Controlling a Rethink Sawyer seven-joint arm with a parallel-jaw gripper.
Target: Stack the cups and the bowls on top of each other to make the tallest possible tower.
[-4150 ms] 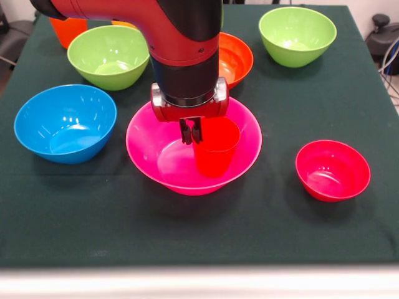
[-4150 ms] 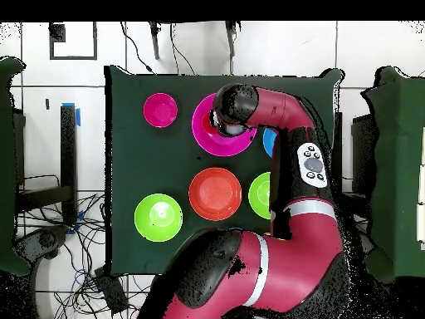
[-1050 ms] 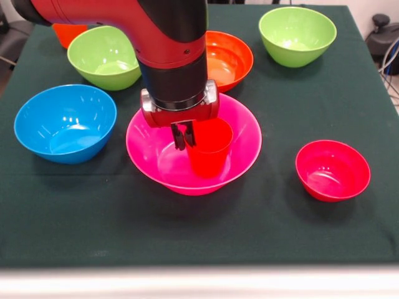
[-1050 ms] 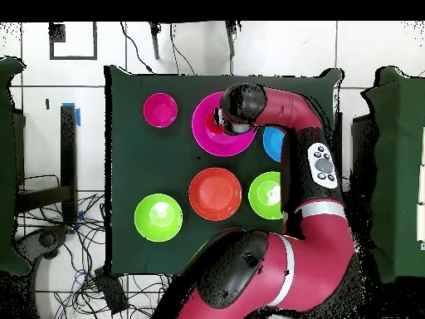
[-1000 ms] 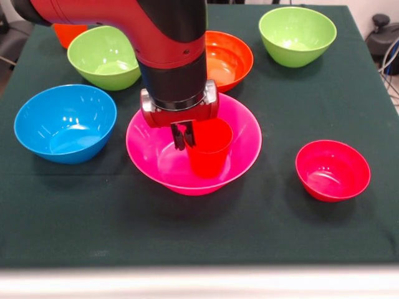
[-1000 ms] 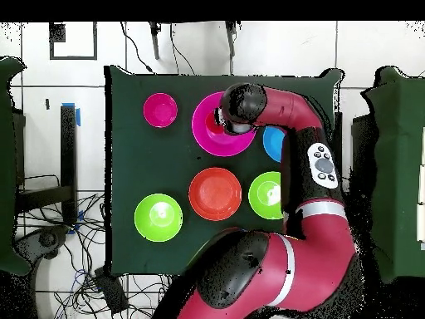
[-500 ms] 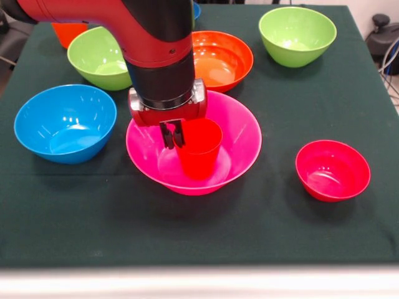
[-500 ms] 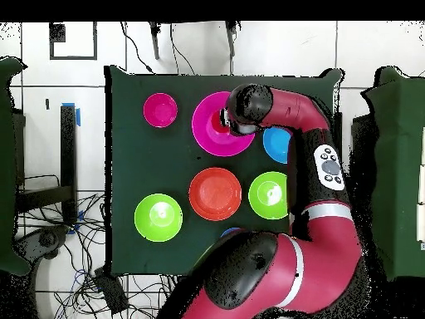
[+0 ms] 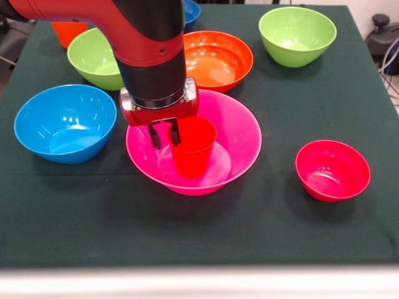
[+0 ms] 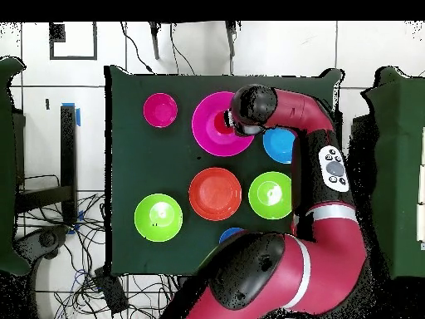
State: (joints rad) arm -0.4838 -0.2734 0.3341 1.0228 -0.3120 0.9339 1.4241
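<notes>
A red cup (image 9: pixel 192 147) stands upright inside the large pink bowl (image 9: pixel 240 140), at about the bowl's middle. My gripper (image 9: pixel 164 133) is open at the cup's left rim. One finger is outside the cup and the other is at or just inside the rim. In the overhead view the arm's head covers the gripper, and the cup (image 10: pixel 222 123) shows in the pink bowl (image 10: pixel 207 133). The orange bowl (image 9: pixel 219 60), two lime green bowls (image 9: pixel 93 57) (image 9: pixel 297 34), the light blue bowl (image 9: pixel 65 122) and the small red bowl (image 9: pixel 332 169) stand apart on the table.
A small dark blue bowl (image 9: pixel 191 11) shows behind the arm, and an orange cup (image 9: pixel 67 30) stands at the far left corner. The dark green cloth (image 9: pixel 199 230) runs to the table's near edge. The arm's body (image 10: pixel 274 274) covers the table's robot side.
My gripper moved left across the pink bowl with the red cup. Its fingers, shut on the cup's rim before, now stand apart.
</notes>
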